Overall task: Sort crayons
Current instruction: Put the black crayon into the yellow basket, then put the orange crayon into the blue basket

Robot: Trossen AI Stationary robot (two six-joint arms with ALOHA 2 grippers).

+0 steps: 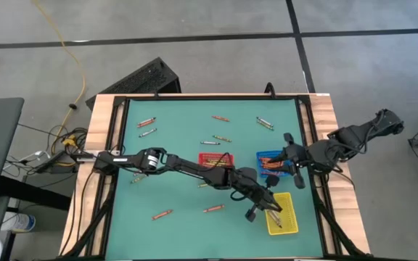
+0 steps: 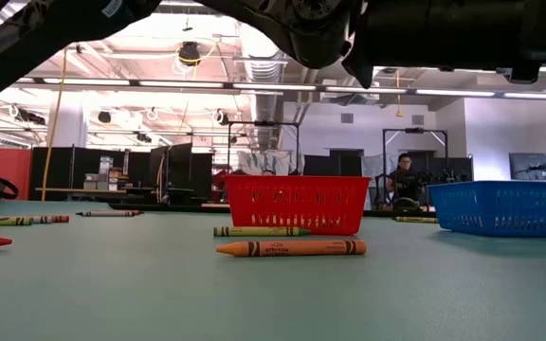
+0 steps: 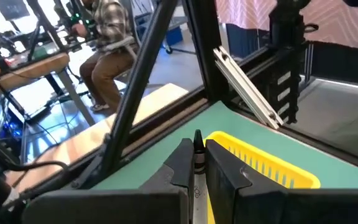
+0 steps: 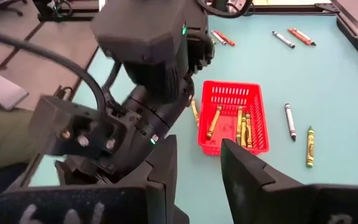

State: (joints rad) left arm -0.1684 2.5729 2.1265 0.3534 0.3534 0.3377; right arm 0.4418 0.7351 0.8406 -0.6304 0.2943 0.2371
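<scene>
A crayon (image 3: pixel 198 163) is clamped in the left gripper (image 3: pixel 197 167), its lower end hidden; the right gripper (image 4: pixel 197 165) is held agape, empty

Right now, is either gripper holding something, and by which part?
The left gripper is shut on a crayon, gripping its body; the tip sticks out, near the yellow tray. The right gripper is open and holds nothing.
</scene>
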